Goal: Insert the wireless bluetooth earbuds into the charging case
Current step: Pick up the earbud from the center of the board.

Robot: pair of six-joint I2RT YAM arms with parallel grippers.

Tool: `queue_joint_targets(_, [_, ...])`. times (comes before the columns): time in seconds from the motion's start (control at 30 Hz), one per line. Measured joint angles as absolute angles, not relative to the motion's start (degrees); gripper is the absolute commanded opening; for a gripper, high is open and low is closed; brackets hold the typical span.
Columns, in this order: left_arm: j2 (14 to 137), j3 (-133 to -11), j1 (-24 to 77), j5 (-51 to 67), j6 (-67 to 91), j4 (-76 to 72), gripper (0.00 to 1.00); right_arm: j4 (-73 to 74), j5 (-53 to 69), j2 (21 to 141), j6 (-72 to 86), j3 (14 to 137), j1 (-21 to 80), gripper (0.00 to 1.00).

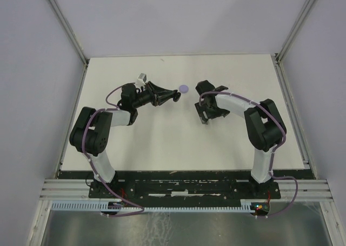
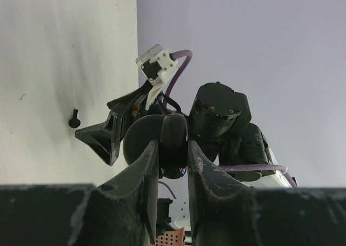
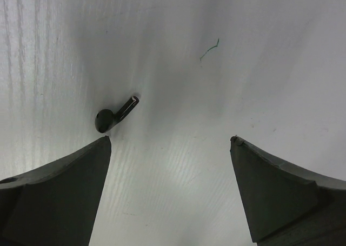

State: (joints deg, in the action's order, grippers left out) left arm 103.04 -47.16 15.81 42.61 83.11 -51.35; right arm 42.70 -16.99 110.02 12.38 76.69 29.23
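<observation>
The left gripper [image 2: 173, 146] is pressed tight on a round black plastic charging case [image 2: 174, 130]. It holds the case out sideways, toward the other arm. The right gripper [image 3: 170, 140] points down at the flat white table top [image 1: 162, 148]. Its two fingers are spread wide and hold nothing. One tiny black earbud with a short stem [image 3: 113, 115] lies on the table just past the tip of one finger, not touching it. A small round lilac disc [image 1: 183, 87] sits on the table just beside the case.
</observation>
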Motion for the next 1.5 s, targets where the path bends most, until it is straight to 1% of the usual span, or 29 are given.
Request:
queue_joint_targets(0.57, [103.0, -47.2, 15.8, 42.6, 83.1, -51.4, 0.03, 40.1, -17.1, 112.8, 12.3, 79.0, 29.0, 1.00])
queue_joint_targets(1.3, [103.0, -47.2, 15.8, 42.6, 83.1, -51.2, 0.03, 37.2, -16.7, 116.7, 11.7, 84.2, 25.6, 1.00])
queue_joint_targets(1.33, [103.0, -47.2, 15.8, 42.6, 83.1, -51.2, 0.03, 37.1, -16.6, 116.7, 11.7, 84.2, 25.5, 0.99])
queue_joint_targets(1.5, [103.0, -47.2, 15.8, 42.6, 83.1, -51.2, 0.03, 36.8, -15.0, 116.7, 11.5, 84.2, 25.2, 0.91])
